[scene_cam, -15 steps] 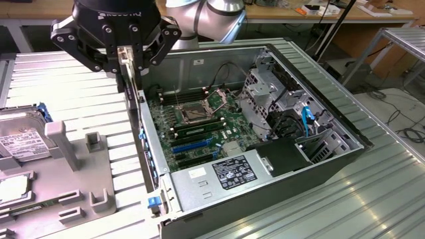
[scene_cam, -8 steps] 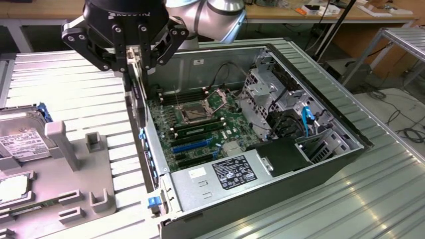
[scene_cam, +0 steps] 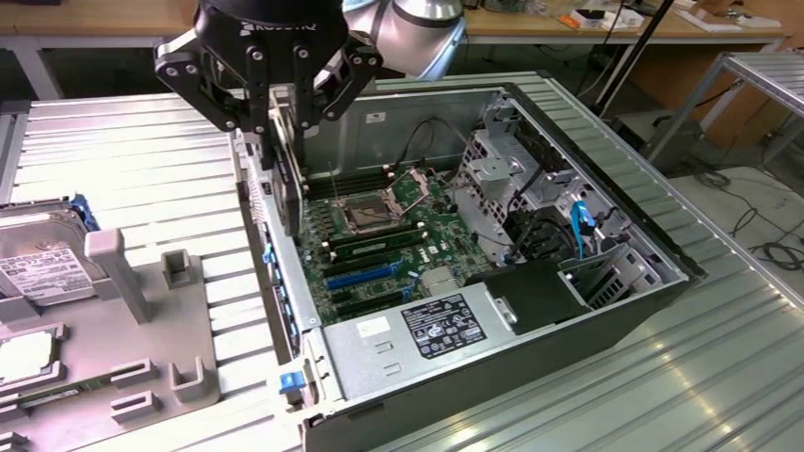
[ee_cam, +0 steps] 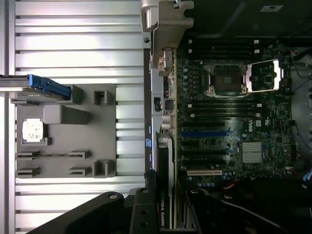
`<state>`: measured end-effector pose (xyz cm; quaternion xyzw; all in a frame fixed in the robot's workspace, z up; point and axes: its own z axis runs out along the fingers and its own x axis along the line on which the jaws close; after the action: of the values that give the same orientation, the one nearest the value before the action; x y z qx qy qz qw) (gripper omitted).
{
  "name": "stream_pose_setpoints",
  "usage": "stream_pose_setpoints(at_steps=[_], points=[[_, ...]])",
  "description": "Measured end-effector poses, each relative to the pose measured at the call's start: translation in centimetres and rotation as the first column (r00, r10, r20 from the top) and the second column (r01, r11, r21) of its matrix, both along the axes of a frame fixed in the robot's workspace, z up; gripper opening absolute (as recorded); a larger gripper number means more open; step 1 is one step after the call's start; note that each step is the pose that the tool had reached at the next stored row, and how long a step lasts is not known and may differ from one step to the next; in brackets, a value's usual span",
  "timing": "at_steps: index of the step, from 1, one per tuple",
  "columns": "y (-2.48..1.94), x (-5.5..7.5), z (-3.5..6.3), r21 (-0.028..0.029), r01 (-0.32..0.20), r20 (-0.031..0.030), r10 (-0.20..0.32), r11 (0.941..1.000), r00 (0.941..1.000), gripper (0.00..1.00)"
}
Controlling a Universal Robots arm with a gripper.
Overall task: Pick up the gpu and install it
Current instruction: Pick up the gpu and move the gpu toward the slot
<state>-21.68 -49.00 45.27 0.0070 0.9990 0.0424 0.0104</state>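
The gpu [scene_cam: 292,184] hangs on edge, a thin dark card with a silver bracket along its side, over the open computer case's wall on the exterior view's left. My gripper [scene_cam: 286,105] is shut on its upper edge. In the wrist view the gpu [ee_cam: 163,165] is seen edge-on with a printed label, pinched in my gripper [ee_cam: 165,217]. It lines up along the case's rear wall, just beside the motherboard [ee_cam: 224,122]. The card's lower edge stands left of the board's blue expansion slots [scene_cam: 364,275] in both views.
The case [scene_cam: 628,245] lies open on a ridged metal table, with a CPU socket [scene_cam: 373,215], drive cages and a labelled power supply [scene_cam: 440,325] inside. On the exterior view's left, a grey fixture [scene_cam: 151,320] holds a hard drive [scene_cam: 38,264].
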Motion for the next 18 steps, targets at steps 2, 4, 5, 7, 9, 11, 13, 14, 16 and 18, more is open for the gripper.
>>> stream_pose_setpoints(at_steps=[2,4,5,7,9,11,13,14,16,18], points=[[0.00,0.4,0.00,0.0000,0.000,0.0000,0.000,1.0000,1.0000,0.27],[0.00,0.7,-0.01,0.0001,0.000,0.0000,0.000,1.0000,1.0000,0.27],[0.00,1.0,0.00,0.0000,0.000,0.0000,0.000,1.0000,1.0000,0.27],[0.00,1.3,-0.01,0.0000,0.000,0.0000,0.000,1.0000,1.0000,0.27],[0.00,1.7,0.00,0.0000,0.000,0.0000,0.000,1.0000,1.0000,0.27],[0.00,2.0,-0.01,0.0001,0.000,0.0001,0.000,1.0000,1.0000,0.27],[0.00,2.6,-0.01,0.0000,0.000,0.0000,0.000,1.0000,1.0000,0.27],[0.00,2.9,-0.01,0.0000,0.000,0.0000,0.000,1.0000,1.0000,0.27],[0.00,3.2,-0.01,0.0000,0.000,0.0000,0.000,1.0000,1.0000,0.27],[0.00,3.5,-0.02,0.0000,0.000,0.0000,0.000,1.0000,1.0000,0.27]])
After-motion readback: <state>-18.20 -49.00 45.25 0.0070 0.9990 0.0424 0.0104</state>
